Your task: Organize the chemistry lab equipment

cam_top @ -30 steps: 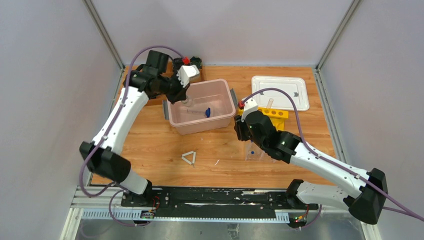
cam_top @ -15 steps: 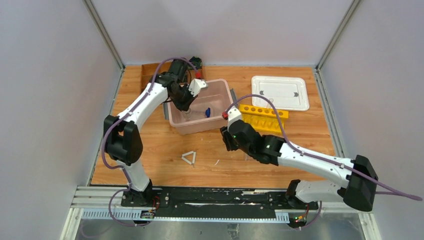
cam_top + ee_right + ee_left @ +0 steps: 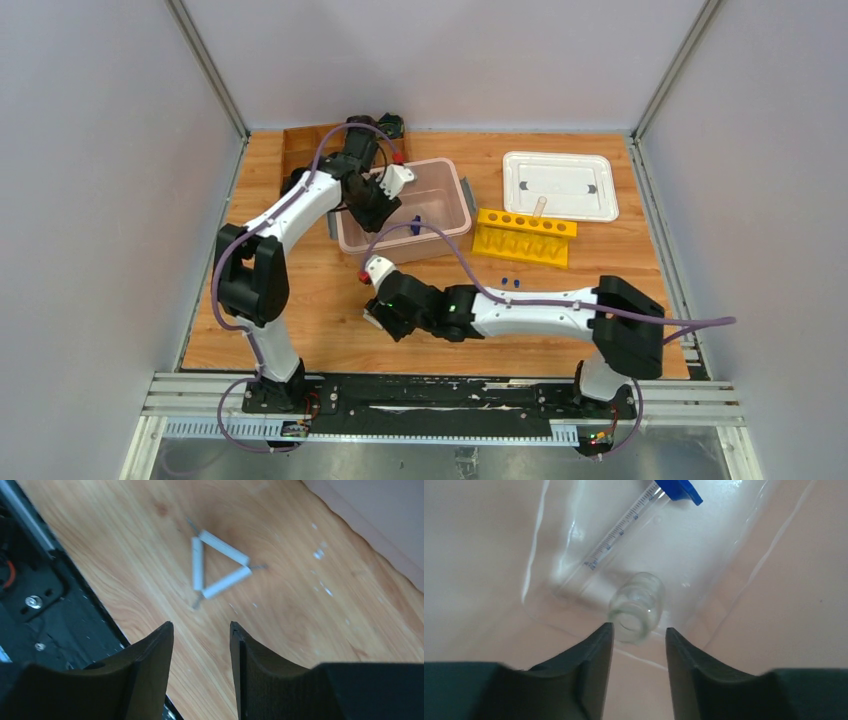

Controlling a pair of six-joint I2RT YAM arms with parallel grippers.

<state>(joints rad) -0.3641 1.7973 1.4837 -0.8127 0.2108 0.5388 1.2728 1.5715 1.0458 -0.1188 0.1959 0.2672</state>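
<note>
Inside the glossy pink plastic bin (image 3: 799, 590) the left gripper (image 3: 638, 628) gapes narrowly, empty, before a small clear toppled beaker (image 3: 636, 607) — in front of that bin the right gripper (image 3: 200, 626), likewise parted, overhangs the white wire triangle (image 3: 217, 570).

Left fingers (image 3: 591, 670) parted; right fingers (image 3: 150, 665) parted, arm stretched leftward.

Wooden table (image 3: 620, 260), pink bin (image 3: 400, 250), white lid (image 3: 560, 185), yellow tube rack (image 3: 522, 240), white wire triangle (image 3: 197, 564), brown box (image 3: 300, 145) at far-left corner
</note>
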